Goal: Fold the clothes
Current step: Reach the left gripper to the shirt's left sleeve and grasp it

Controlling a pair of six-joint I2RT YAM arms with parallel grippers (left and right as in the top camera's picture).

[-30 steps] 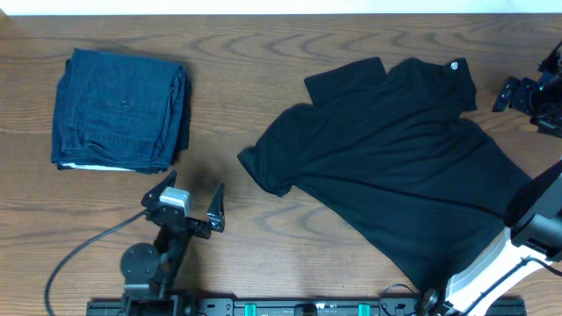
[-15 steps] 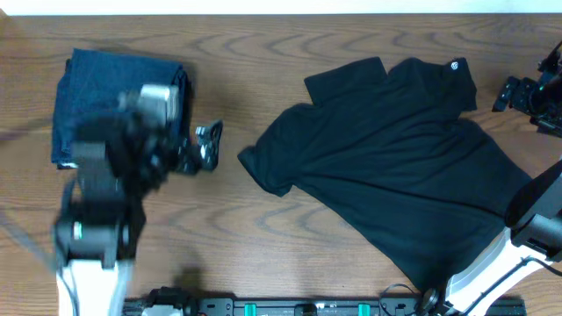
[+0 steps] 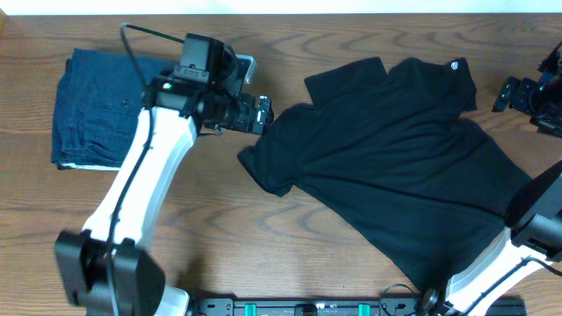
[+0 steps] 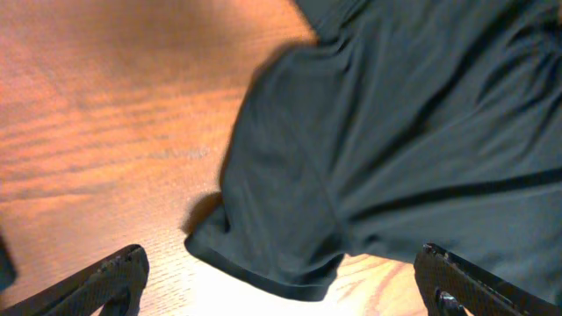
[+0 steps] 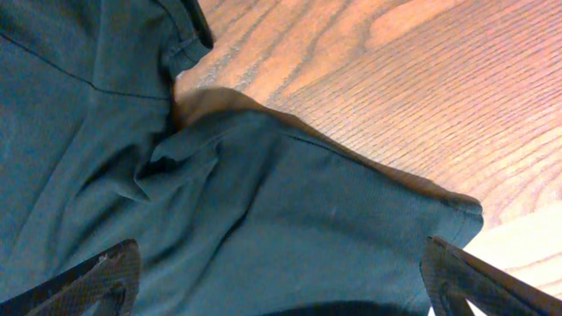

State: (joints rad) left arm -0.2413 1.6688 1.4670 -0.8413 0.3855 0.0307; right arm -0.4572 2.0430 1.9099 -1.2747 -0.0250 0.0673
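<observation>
Sleeve of the black T-shirt lies just beside the left gripper, whose jaws are spread wide and empty. Right gripper sits at the shirt's other side, likewise wide and empty

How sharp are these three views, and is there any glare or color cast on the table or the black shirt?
Overhead: sharp and evenly lit, though the black T-shirt shows little fold detail. Left wrist: slightly soft, wooden table tinted orange-red, washed-out glare along the bottom edge. Right wrist: crisp wood grain, glare in the bottom right corner, shirt looks teal.
</observation>
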